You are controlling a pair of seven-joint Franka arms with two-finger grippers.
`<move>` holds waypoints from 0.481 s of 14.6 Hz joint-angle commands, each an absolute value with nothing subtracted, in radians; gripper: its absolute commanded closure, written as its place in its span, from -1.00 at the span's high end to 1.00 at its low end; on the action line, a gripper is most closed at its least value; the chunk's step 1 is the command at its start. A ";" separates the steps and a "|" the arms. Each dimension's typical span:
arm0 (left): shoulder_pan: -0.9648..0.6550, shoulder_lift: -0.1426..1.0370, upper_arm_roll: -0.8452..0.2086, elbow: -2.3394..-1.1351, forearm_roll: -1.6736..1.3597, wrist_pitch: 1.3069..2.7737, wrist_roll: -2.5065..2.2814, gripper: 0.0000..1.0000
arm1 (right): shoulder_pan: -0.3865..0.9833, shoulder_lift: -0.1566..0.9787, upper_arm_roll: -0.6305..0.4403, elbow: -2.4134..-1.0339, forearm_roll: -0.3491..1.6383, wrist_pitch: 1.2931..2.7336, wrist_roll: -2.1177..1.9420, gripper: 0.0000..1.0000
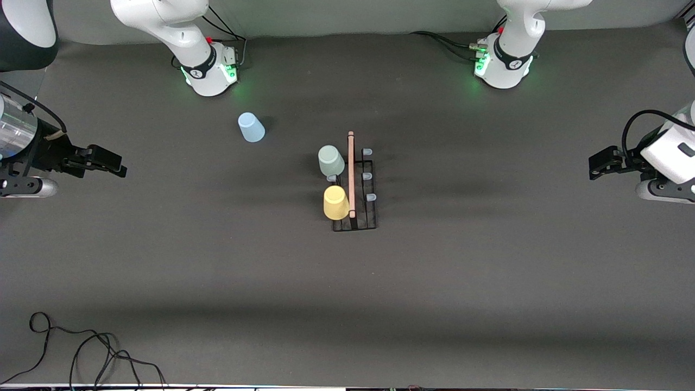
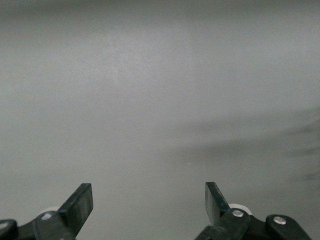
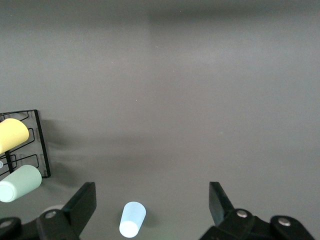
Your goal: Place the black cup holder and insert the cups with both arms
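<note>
**Reaching for the last loose cup: it lies on the right arm's side**

Standing in the middle of the desk (image 1: pixel 488 304), the black cup holder (image 1: pixel 355 214) has its long axis, marked by the light wooden rod (image 1: pixel 351 174), running from the robots' bases toward the front camera. Two cups already sit over pegs on the rack's row facing the right arm's end: the pale green cup (image 1: pixel 331 161) closer to the bases, the yellow cup (image 1: pixel 336 202) nearer the camera. Three pale-blue-tipped pegs (image 1: pixel 367 176) on the row facing the left arm's end stand bare.

The light blue cup (image 1: pixel 251 127) is the one not yet inserted. It rests alone on the desk, well apart from the rack, toward the right arm's end and nearer the bases than the rack is. The right tool (image 1: pixel 111 163) hangs over that end of the desk, fingers spread wide and holding nothing; its wrist view shows the cup lying between and just ahead of them. The left tool (image 1: pixel 600 163) waits over its own end, equally wide open and empty, with only bare desk under it. By my judgement the right arm is the nearer one for this pickup.

The cups are smooth, tapered, matte pastel plastic; the rack is thin black wire; the desk surface is a dull dark grey mat.
</note>
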State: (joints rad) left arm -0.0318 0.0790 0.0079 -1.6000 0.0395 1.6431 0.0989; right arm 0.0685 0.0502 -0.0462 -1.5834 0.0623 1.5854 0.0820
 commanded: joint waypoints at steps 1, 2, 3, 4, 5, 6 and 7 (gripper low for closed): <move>-0.026 0.077 0.006 -1.586 0.041 1.631 0.107 0.99 | -0.058 0.015 0.079 -1.609 0.041 1.580 0.077 0.99; -0.026 0.075 0.008 -1.585 0.043 1.629 0.107 0.99 | -0.055 0.015 0.078 -1.609 0.041 1.580 0.074 0.99; -0.020 0.074 0.008 -1.585 0.044 1.629 0.109 0.99 | -0.054 0.015 0.075 -1.608 0.041 1.580 0.074 0.99; -0.017 0.074 0.008 -1.582 0.044 1.629 0.113 0.99 | -0.042 0.017 0.060 -1.606 0.041 1.580 0.072 0.99; -0.015 0.074 0.008 -1.583 0.044 1.623 0.115 0.99 | -0.020 0.018 0.037 -1.605 0.041 1.582 0.072 0.99; -0.017 0.072 0.008 -1.582 0.044 1.614 0.112 0.99 | -0.015 0.018 0.034 -1.605 0.041 1.582 0.072 0.99; -0.017 0.069 0.008 -1.582 0.044 1.609 0.107 0.99 | -0.015 0.018 0.032 -1.605 0.041 1.582 0.072 0.99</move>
